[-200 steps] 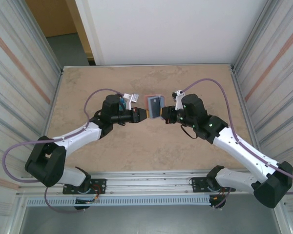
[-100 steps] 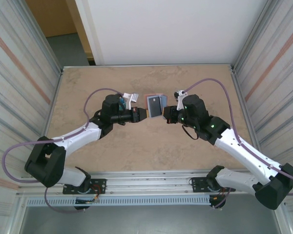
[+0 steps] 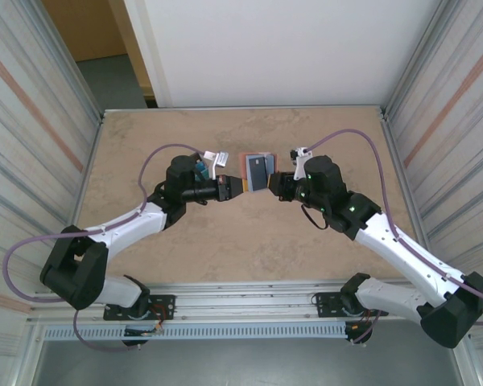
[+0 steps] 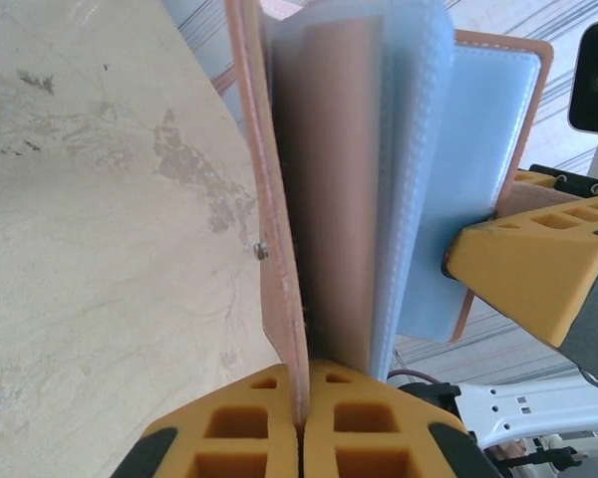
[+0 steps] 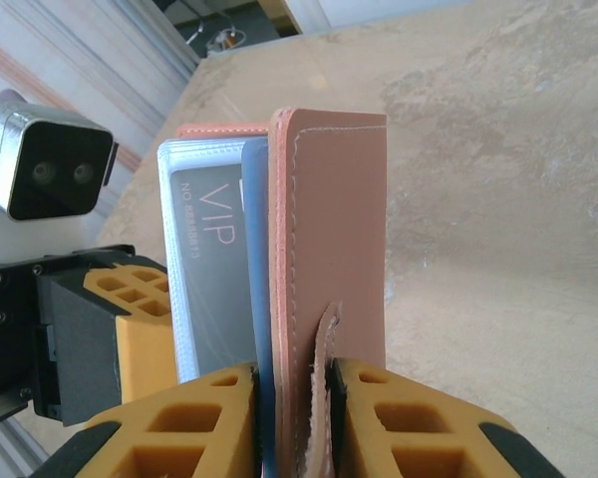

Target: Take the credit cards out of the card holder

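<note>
Holding entry one, card holder (image 3: 256, 172), open and upright above the table (image 3: 225, 249): left gripper (image 3: 236, 187) pinched tight on one salmon cover, right gripper (image 3: 274, 186) clamped around the other. I count a grey VIP card (image 5: 214, 279) pocketed inside.

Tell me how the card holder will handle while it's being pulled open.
Probably floppy at the fold: the card holder has its clear sleeves fanning loosely between the covers. Its stitched cover looks flat and fairly stiff. Likely light, being thin.
</note>
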You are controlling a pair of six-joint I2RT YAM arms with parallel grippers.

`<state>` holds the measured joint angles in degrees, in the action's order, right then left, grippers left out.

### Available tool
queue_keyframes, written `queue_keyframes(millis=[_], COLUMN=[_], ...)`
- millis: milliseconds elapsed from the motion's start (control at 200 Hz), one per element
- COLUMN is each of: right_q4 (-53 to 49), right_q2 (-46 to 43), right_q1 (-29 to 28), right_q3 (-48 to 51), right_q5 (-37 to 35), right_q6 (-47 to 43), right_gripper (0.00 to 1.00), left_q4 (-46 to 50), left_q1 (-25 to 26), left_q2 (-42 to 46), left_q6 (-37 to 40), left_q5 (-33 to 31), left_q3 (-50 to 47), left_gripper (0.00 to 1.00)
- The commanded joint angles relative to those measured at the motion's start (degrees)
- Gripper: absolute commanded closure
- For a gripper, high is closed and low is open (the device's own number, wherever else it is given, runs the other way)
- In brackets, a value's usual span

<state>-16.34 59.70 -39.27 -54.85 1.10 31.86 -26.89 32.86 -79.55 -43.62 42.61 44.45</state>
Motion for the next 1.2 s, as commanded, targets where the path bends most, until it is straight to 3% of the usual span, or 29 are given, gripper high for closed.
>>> queue_keyframes(millis=[0, 60, 240, 396, 666, 787, 972, 1192], right_q4=[1.8, 1.6, 0.7, 1.2, 2.2, 2.3, 2.5, 3.0], right_q2=[-1.2, -0.9, 0.7, 1.0, -1.0, -1.7, -2.1, -2.0], right_q1=[0.7, 1.0, 1.4, 1.2, 0.9, 0.7, 0.6, 0.3], right_q3=[0.5, 0.6, 0.3, 0.1, 0.4, 0.4, 0.5, 0.5], right_q5=[-0.2, -0.4, -0.6, 0.1, -0.1, -0.3, -0.6, 0.2], right_q6=[-1.1, -1.0, -1.0, -1.4, -2.0, -1.8, -1.9, -1.8], right_gripper=[0.75, 0.77, 1.00, 1.00, 1.00, 1.00, 1.00, 1.00], left_q4=[-3.9, -4.2, -4.7, -3.4, -5.2, -7.6, -7.9, -8.3], left_q1=[0.2, 0.2, 0.3, 0.2, 0.1, 0.1, 0.1, 0.2], left_q2=[2.0, 2.1, 2.4, 2.6, 1.0, 0.3, 0.2, 0.4], left_q6=[-0.5, -0.5, -0.5, -0.7, -4.0, -5.5, -6.3, -6.6], left_q5=[2.5, 2.7, 2.8, 1.9, 2.0, 2.7, 2.9, 2.4], left_q3=[0.0, -0.1, -0.5, -0.5, -0.6, -0.4, -0.3, -0.6], left_gripper=[1.00, 1.00, 1.00, 1.00, 0.62, 0.59, 0.43, 0.43])
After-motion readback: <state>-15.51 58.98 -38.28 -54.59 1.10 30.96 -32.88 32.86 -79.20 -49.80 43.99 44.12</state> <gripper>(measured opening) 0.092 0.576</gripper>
